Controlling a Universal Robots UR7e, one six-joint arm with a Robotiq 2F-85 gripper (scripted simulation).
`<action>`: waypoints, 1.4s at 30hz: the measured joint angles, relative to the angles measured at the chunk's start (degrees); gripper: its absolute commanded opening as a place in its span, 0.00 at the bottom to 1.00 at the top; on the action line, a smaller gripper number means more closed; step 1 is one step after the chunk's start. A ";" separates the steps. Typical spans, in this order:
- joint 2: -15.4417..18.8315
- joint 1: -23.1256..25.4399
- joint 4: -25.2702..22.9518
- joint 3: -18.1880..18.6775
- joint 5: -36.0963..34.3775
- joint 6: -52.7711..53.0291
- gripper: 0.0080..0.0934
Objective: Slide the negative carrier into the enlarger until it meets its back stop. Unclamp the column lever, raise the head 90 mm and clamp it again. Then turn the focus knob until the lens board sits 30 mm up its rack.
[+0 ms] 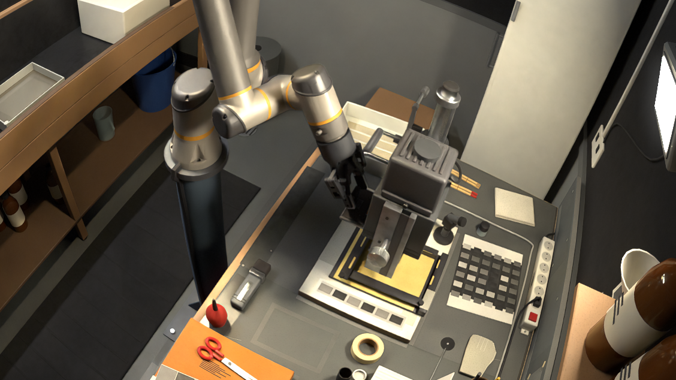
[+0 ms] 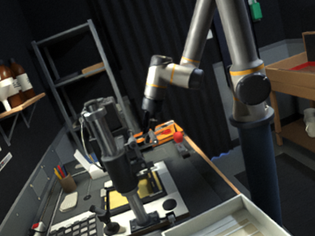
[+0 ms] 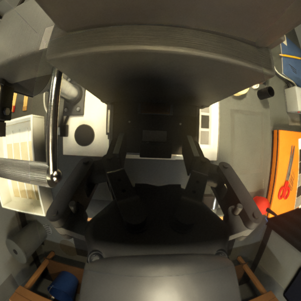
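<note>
The dark negative carrier (image 3: 155,140) sits in the slot under the enlarger head (image 1: 418,172), straight ahead of my gripper (image 1: 352,208). My gripper (image 3: 155,157) is open and holds nothing, at the head's left side above the baseboard. The head rides on the steel column (image 1: 444,111) with its lever (image 1: 417,101) behind. The focus knob (image 1: 379,255) faces the front, below the head, over the yellow easel (image 1: 397,274). How deep the carrier sits is hidden in shadow.
The white print tray (image 1: 373,127) stands behind my wrist at the bench's far edge. A chrome handle (image 3: 52,126) curves close on my left. A test-strip chart (image 1: 487,276), power strip (image 1: 539,279), tape roll (image 1: 368,347), orange folder with scissors (image 1: 215,352) lie around.
</note>
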 measured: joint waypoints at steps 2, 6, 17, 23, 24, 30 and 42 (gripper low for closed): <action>0.00 0.00 0.00 0.00 0.00 0.00 0.70; 0.00 0.00 0.02 0.00 0.00 0.00 0.70; -5.56 -0.75 5.48 0.33 0.35 -0.67 0.70; -13.02 -1.83 13.10 0.29 0.86 -1.65 0.70; -14.34 -2.04 14.51 0.23 0.96 -1.84 0.70; -21.30 -3.24 22.28 -0.42 1.52 -2.92 0.70; -25.75 -4.16 27.70 -1.13 1.94 -3.74 0.70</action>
